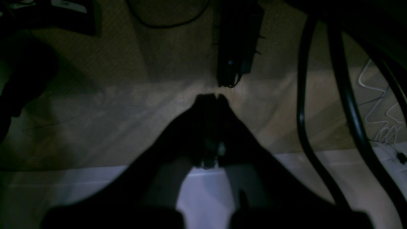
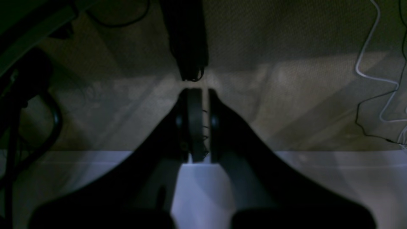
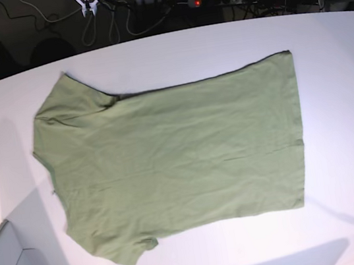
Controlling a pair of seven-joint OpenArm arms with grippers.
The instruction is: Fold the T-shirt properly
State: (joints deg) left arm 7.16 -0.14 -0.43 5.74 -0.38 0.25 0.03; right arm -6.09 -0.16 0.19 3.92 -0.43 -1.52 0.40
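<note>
1. I see the left pincer [image 1: 211, 95] in its wrist view as a dark shape; its two tips meet at the top, so I call it closed, and there is nothing between them.
2. The right pincer [image 2: 200, 90] in its own wrist view is closed as well. Only a thin bright slit shows between the jaws, and they hold nothing.
3. Both pincers hang past the white edge of the counter [image 1: 318, 165], over a tan carpet floor [image 1: 127, 111]. These two views are very dim.
4. On the floor beyond the left pincer I see a black box-like device [image 1: 237, 44] and a thin black cable [image 1: 165, 24]. Two thick black hoses [image 1: 343, 95] curve down at the right side of that view, with a white wire [image 1: 375, 92] further behind.
5. In the right wrist view a similar dark device [image 2: 187, 41] stands just beyond the tips, and a white wire [image 2: 369, 47] runs down at the far right.
6. The T-shirt [image 3: 180, 152] lies spread flat on the white counter [image 3: 332, 56] in the base view, slightly wrinkled, not yet folded. Its collar and sleeves point to that view's left, its hem to the right.
7. Both pincers appear small at the top of the base view, well apart from the T-shirt.
</note>
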